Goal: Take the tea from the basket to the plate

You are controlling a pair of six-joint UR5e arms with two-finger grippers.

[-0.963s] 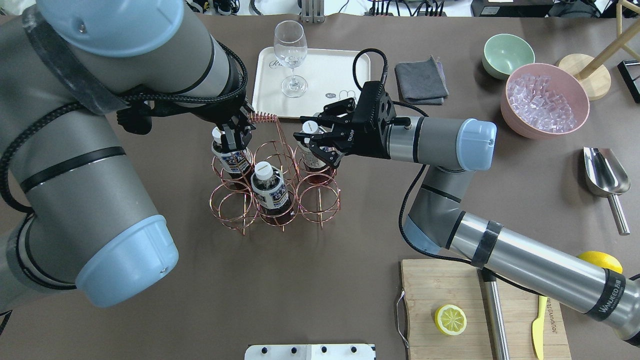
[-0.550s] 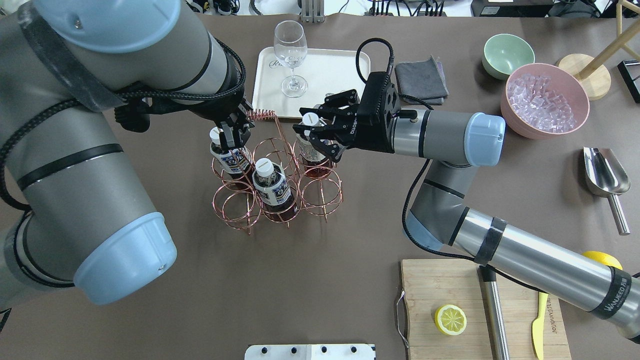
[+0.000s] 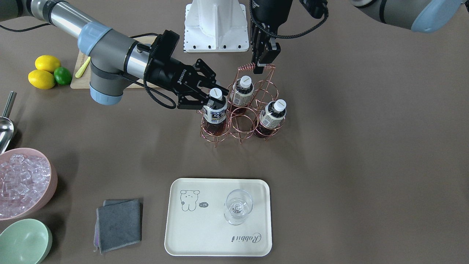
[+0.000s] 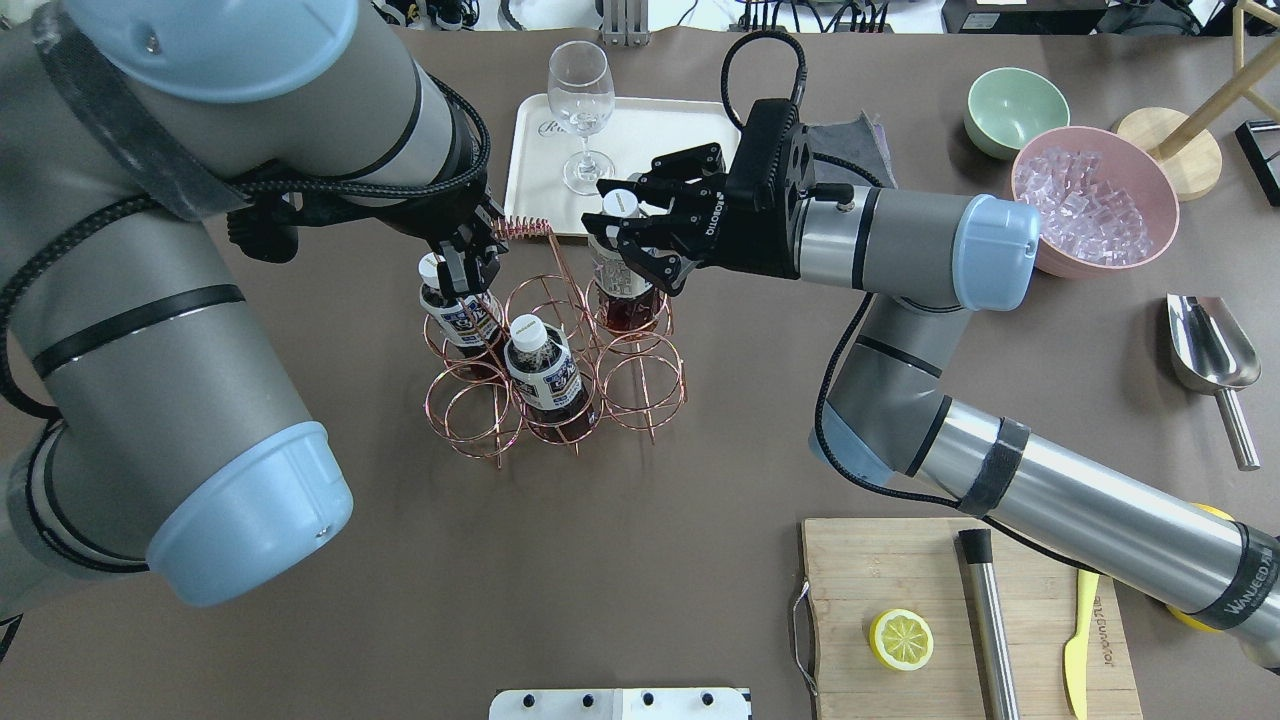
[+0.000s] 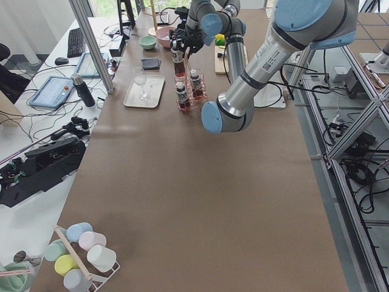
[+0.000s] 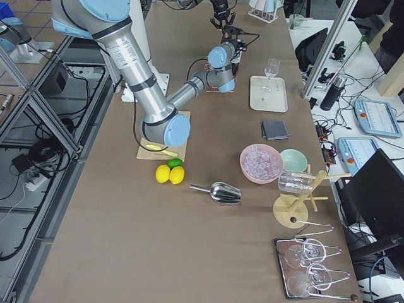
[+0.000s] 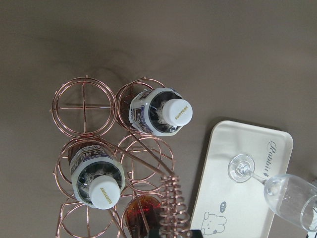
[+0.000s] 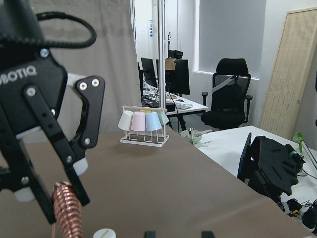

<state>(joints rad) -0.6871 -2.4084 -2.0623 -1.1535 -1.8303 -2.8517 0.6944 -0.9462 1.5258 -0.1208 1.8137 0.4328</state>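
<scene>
So, plate (image 3: pixel 214 229): it is lying close to the basket, so you are facing a short carry. I think a loose hold could be dropping the tea on the way.
Basket (image 3: pixel 242 117): one wire ring is circling the bottom of the tea. A slanting pull could be catching the bottle there and shaking the other two bottles (image 3: pixel 242 91).
Right claw (image 3: pixel 212 98): it is squeezing the tea up near the cap. That smooth neck could be slipping out.
Left claw (image 3: pixel 264 63): it is pinching the curly handle (image 3: pixel 256 67) and holding the basket down. If you are letting go too soon, the basket could be rising with the bottle.
Tea (image 3: pixel 215 113): it is rising out of a corner ring on the plate's side.
Glass (image 3: pixel 238 207): it is standing on the plate. Putting the tea down too close could be knocking it over.
</scene>
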